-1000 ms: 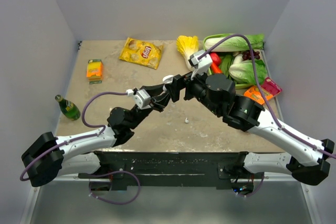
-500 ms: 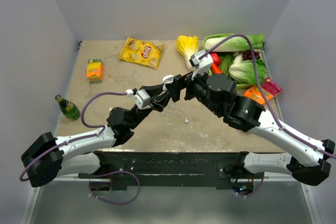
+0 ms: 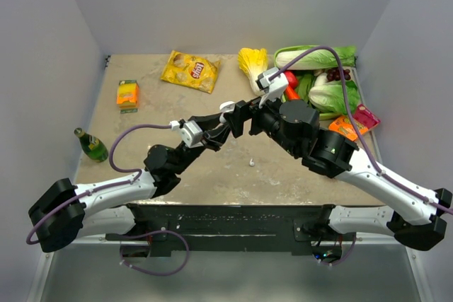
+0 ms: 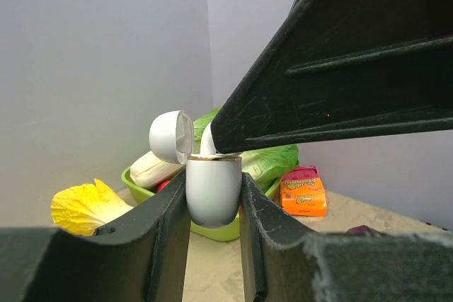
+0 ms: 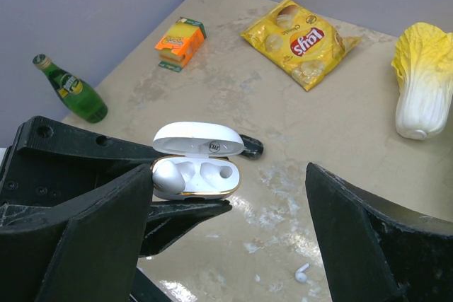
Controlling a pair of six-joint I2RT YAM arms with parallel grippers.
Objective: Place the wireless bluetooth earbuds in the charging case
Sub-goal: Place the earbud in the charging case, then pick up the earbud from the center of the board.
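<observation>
My left gripper (image 4: 212, 190) is shut on the white charging case (image 4: 212, 192) and holds it upright above the table with the lid (image 5: 199, 139) open. One white earbud (image 5: 165, 176) sits in the case's left slot; the other slot (image 5: 216, 172) is empty. My right gripper (image 5: 228, 167) is open just above the case, with one finger (image 4: 340, 68) at the case's mouth beside that bud's stem (image 4: 207, 143). A second white earbud (image 5: 303, 272) lies on the table; it also shows in the top view (image 3: 251, 163). No black buds are in view.
A yellow chips bag (image 3: 191, 71), an orange box (image 3: 127, 94) and a green bottle (image 3: 91, 145) lie to the left. A yellow cabbage (image 3: 253, 61), a green tray (image 3: 327, 115) of vegetables and an orange packet (image 3: 343, 126) are at the back right.
</observation>
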